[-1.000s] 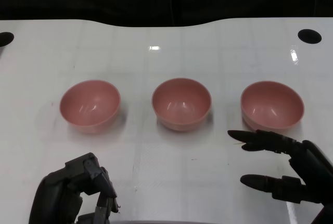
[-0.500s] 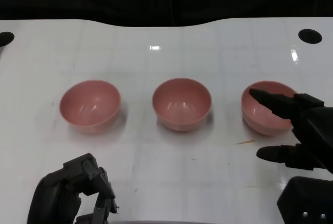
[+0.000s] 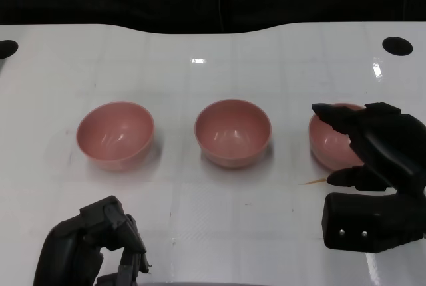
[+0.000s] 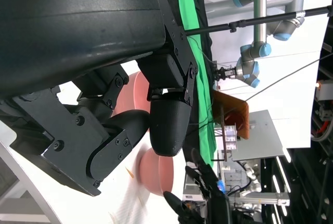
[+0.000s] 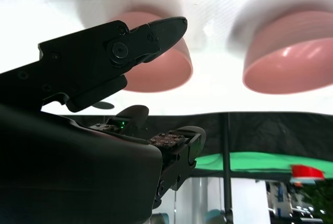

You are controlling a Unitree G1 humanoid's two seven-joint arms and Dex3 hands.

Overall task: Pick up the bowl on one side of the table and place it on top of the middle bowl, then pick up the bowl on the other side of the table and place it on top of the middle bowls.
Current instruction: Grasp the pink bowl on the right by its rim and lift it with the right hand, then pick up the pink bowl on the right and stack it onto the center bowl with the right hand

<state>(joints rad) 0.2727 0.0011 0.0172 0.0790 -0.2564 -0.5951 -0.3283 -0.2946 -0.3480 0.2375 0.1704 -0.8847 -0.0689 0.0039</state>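
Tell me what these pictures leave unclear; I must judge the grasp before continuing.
- Right bowl: in the head view, the right robot hand covers its right part, so contact cannot be told.
- Left robot hand: cut by the head view's bottom edge.
- Left wrist view: the robot hand's shell blocks most of the table.

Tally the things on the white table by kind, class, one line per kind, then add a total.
Pink bowls: 3, namely left bowl, middle bowl, right bowl
Black robot hands: 2, namely left hand, right hand
Total: 5
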